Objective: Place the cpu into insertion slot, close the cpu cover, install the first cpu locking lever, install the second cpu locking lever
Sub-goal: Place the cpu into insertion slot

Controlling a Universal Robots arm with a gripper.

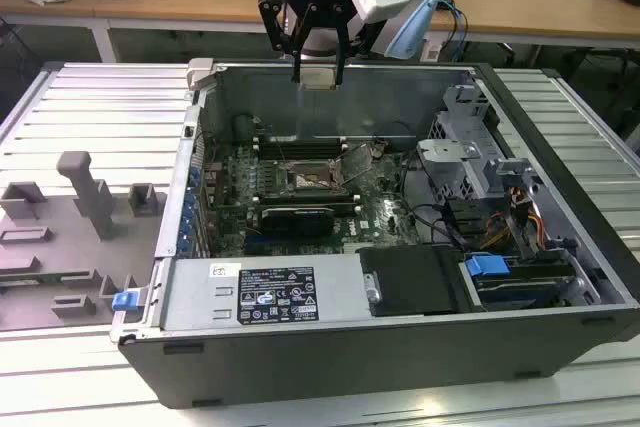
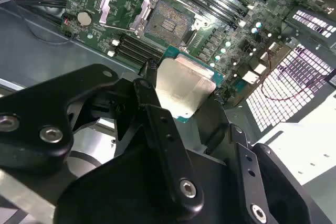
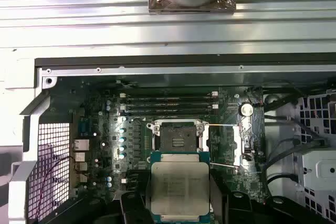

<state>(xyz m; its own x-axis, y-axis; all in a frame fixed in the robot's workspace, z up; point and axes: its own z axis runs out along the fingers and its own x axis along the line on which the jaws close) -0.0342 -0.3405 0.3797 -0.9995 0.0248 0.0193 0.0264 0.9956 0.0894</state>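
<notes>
Above the open computer case (image 1: 420,342), near its rear wall in the exterior view, the end effector (image 1: 318,73) hangs with its black fingers (image 2: 157,114) clamped on opposite edges of the cpu (image 3: 179,190). The chip's pale metal top faces both wrist cameras and its green edge shows around it. It is held in the air, well apart from the board. On the green board below, the insertion slot (image 3: 178,137) lies bare, its dark centre uncovered inside a silver rim. The cpu cover (image 1: 356,164) stands swung open, tilted up just beside the slot. The case rests on a ribbed metal worktop (image 1: 90,107).
</notes>
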